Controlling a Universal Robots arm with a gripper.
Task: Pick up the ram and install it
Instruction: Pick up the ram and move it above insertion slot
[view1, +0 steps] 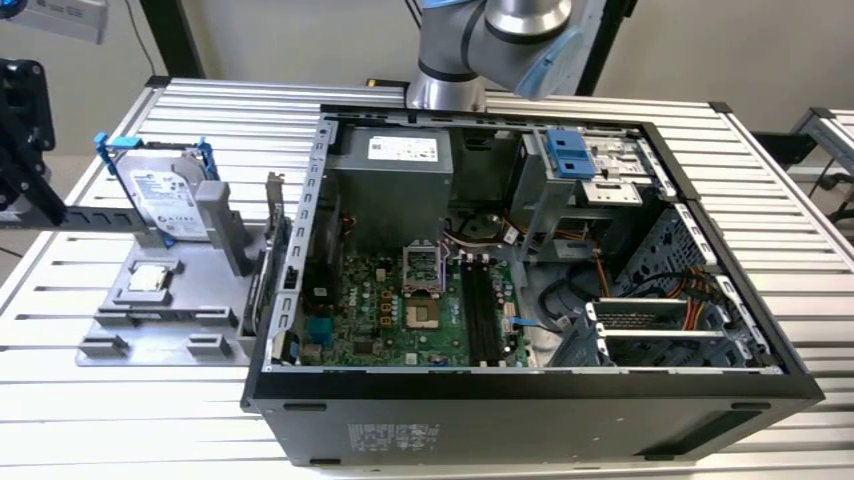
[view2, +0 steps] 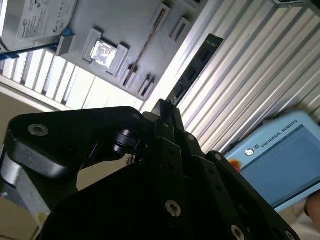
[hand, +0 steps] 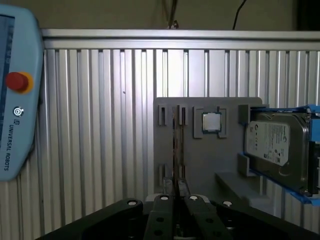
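In the second wrist view the ram (view2: 195, 70) is a long dark stick with chips, reaching out from the tips of my gripper (view2: 166, 107), which is shut on it. In the first wrist view the ram (hand: 174, 145) shows edge-on as a thin line rising from between the fingers of the gripper (hand: 175, 189), high over the grey fixture (hand: 195, 160). The black memory slots (view1: 478, 300) lie on the motherboard inside the open computer case (view1: 534, 395). The arm (view1: 467, 45) stands behind the case.
The grey fixture (view1: 160, 300), at the exterior view's left, carries a silver hard drive in a blue bracket (view1: 167, 200) and a small square processor chip (view1: 150, 278). A teach pendant (hand: 15, 100) is held in a person's hand at the ribbed table. Cables and drive cages fill the case's right half.
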